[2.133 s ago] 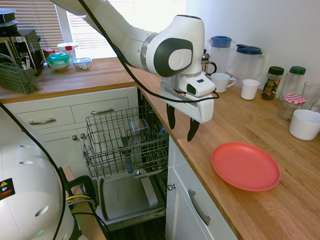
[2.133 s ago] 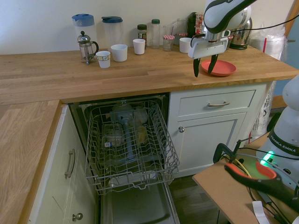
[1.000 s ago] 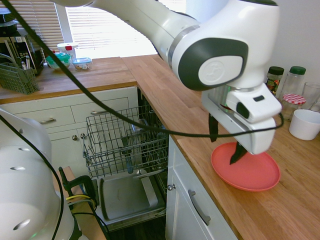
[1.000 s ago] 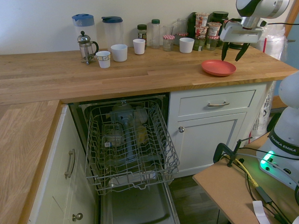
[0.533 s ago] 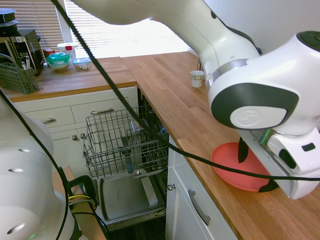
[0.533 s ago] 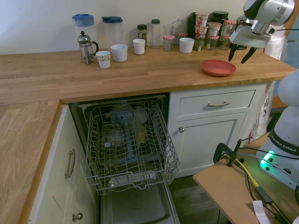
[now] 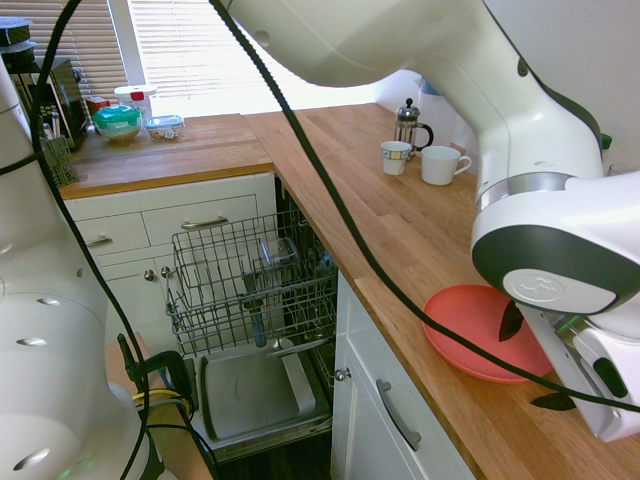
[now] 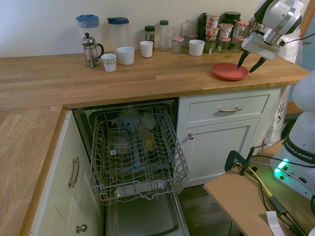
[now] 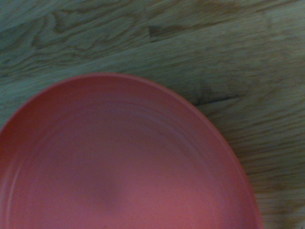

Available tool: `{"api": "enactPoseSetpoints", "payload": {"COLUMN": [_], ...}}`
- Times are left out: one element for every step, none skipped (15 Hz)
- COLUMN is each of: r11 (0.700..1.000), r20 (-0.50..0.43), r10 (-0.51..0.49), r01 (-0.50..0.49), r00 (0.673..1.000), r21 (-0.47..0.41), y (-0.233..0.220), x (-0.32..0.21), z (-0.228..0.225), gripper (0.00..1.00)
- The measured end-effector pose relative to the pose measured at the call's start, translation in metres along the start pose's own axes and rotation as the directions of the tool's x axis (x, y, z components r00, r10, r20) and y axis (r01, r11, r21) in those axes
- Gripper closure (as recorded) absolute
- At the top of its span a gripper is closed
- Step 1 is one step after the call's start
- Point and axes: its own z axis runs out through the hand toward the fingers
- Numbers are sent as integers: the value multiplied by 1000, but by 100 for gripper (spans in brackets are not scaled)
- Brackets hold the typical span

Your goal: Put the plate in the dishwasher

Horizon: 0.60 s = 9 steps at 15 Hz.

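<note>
claw (image 8: 249, 61): wide open, empty | plate (image 8: 229, 72): partly hidden by arm | dishwasher (image 8: 135, 150): open

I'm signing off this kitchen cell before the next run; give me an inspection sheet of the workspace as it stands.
Surface: wooden counter, L-shaped, dry-looking.
Plate: coral-red, flat on the counter near its front edge, not held.
Dishwasher: door down, wire rack pulled out, already partly loaded.
Clutter: French press, two pitchers, cups, jars along the wall; containers by the window.
End effector: open, tilted down at the plate's far edge, fingers well above the rim, nothing gripped.
Cables: black cable hangs from the arm across the counter.
Surroundings: white cabinet fronts, blinds.
</note>
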Motion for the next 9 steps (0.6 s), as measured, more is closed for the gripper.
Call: {"api": "enactPoseSetpoints", "payload": {"r11": [1000,1000,1000,999,999,999,998,998,998], "r20": [15,27,37,42,50,58,68,74,77], "r10": [-1,-1,0,2,5,6,7,8,10], "r01": [1,1,-1,-4,-7,-9,-11,-13,-15], "r00": [1000,1000,999,999,999,998,998,997,997], "r21": [12,22,27,32,39,49,57,64,68], "y": [-1,-3,-3,-2,1,3,5,6,6], "x": [1,2,3,5,8,10,11,13,14], "z": [2,3,4,4,4,4,5,8,8], "gripper": [100,100,100,100,100,100,100,100,100]}}
